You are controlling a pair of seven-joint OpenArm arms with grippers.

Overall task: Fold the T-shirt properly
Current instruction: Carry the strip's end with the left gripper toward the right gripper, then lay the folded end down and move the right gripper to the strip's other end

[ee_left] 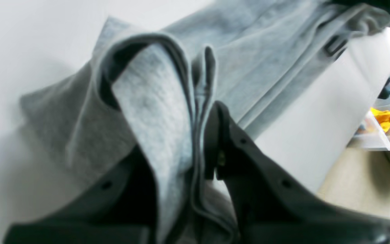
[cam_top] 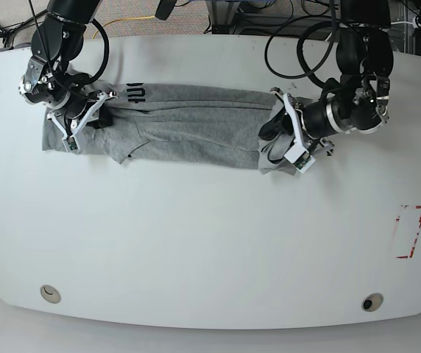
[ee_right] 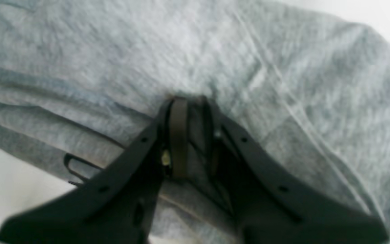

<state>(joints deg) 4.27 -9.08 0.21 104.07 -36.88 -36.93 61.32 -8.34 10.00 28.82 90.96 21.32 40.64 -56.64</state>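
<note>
Here the T-shirt [cam_top: 188, 125] is laid out as a long folded band across the far half of the white surface [cam_top: 210, 243], stretched between the two grippers. The left gripper [ee_left: 201, 142] is clenched on a bunched, doubled-over fold of grey cloth, which is pinched upright between its jaws while the rest of the shirt trails away beyond the fingertips toward the far end. The right gripper [ee_right: 190, 105] is pressed down into the cloth and clamped on a small pleat of fabric, with wrinkled grey material spread on all sides of it. Black lettering [cam_top: 135, 92] is seen on the shirt just beside the right gripper. Off to one side of the left gripper, beyond the surface's edge, a clear plastic box [ee_left: 389, 112] holding something yellow is visible
</note>
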